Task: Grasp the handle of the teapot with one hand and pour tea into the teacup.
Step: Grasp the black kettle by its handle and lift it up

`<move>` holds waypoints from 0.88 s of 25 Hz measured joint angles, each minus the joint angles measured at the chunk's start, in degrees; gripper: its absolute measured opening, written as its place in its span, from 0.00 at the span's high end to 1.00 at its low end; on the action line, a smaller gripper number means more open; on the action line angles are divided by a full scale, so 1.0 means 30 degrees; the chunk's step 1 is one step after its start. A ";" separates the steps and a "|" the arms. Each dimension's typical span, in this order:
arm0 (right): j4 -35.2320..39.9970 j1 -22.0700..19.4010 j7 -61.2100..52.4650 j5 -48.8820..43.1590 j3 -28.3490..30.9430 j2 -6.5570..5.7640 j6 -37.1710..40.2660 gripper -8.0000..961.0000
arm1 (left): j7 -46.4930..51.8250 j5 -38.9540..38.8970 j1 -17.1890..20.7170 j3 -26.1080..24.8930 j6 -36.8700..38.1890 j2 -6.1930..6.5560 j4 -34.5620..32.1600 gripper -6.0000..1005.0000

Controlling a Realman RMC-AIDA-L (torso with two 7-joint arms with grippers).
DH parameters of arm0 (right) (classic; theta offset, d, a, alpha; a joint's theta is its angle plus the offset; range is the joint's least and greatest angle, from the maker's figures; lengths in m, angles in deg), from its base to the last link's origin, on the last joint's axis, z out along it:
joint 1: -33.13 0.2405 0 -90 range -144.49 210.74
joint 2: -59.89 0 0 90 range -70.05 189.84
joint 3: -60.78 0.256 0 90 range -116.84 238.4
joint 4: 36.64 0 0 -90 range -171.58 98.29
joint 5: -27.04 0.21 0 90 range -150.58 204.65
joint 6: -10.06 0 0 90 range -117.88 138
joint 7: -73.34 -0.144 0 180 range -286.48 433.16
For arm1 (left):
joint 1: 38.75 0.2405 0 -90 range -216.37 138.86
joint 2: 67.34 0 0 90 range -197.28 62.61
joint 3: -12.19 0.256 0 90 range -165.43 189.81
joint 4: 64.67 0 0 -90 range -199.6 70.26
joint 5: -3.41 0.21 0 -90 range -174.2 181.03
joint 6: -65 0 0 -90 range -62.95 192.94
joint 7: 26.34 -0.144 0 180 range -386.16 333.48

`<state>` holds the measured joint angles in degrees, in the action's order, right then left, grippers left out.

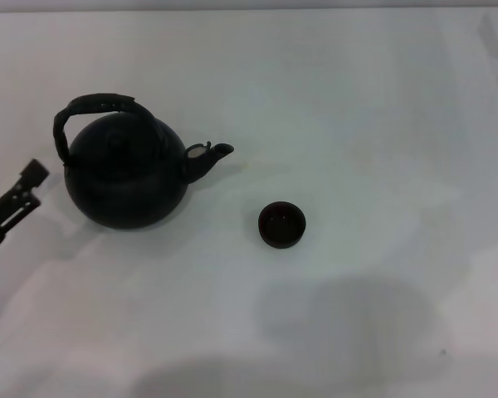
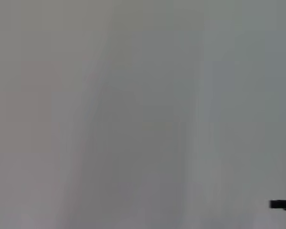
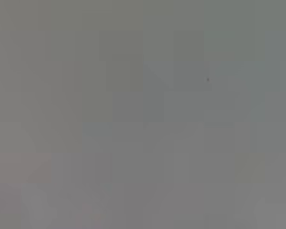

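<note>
Entering cropped at left edge, left pincer, beside teapot

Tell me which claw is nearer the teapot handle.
Left. The left claw sits just off the teapot on the robot's left, apart from the handle. The right claw shows in no view, so it is not near.

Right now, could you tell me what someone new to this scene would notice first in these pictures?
The big round black teapot stands out at once on the pale table, toward the robot's left, its arched handle untouched and its spout aimed at the small dark teacup nearby on its right. The left pincer sits at the table's left edge, apart from the teapot; the right one is out of view.
</note>
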<state>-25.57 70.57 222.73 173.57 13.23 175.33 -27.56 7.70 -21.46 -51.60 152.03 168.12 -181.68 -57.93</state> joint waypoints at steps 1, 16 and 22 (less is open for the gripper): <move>0.0000 0.0000 -0.0014 -0.0002 0.0004 0.0005 0.0004 0.14 | 0.0002 0.0006 -0.0304 0.0099 -0.0025 -0.0131 0.0256 0.11; -0.0102 -0.0203 -0.0160 0.0013 0.0004 0.0046 -0.0032 0.14 | -0.0744 -0.1525 -0.1192 0.0090 -0.2231 -0.1461 0.0592 0.11; -0.0120 -0.0157 -0.0174 0.0025 0.0004 0.0072 -0.0080 0.14 | -0.1047 -0.1834 -0.1223 0.0106 -0.3866 -0.1497 -0.0212 0.11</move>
<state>-25.93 70.10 222.20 173.64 13.24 175.55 -27.79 4.56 -26.96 -55.27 152.35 156.52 -186.17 -58.57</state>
